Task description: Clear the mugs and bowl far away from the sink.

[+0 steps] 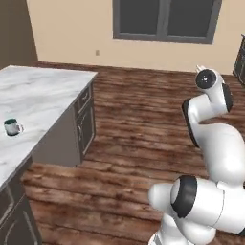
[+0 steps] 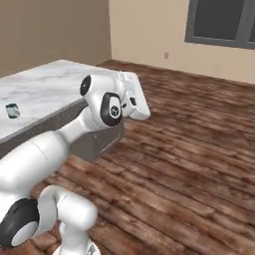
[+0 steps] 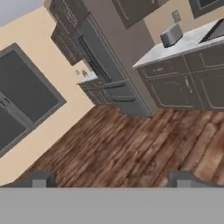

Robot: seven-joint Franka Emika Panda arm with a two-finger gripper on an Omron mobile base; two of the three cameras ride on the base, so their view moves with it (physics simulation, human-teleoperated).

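One of the mugs, silvery grey with a dark teal inside and a whitish handle [image 1: 13,127], stands upright on the white marble island counter [image 1: 43,95], near its left part. From the other side the same mug [image 2: 12,110] looks small, at the far left. My gripper [image 3: 113,179] is open, its two dark fingertips [image 3: 41,179] wide apart with nothing between them. It is held high over the wooden floor, well to the right of the island and far from the mug. The bowl and the sink are out of view.
Bare wooden floor [image 1: 139,124] lies between my arm and the island. A dark-framed window [image 1: 165,19] sits in the beige far wall. The hand view looks at dark cabinets [image 3: 183,87], a tall fridge [image 3: 109,74] and a toaster [image 3: 171,35] on a pale counter.
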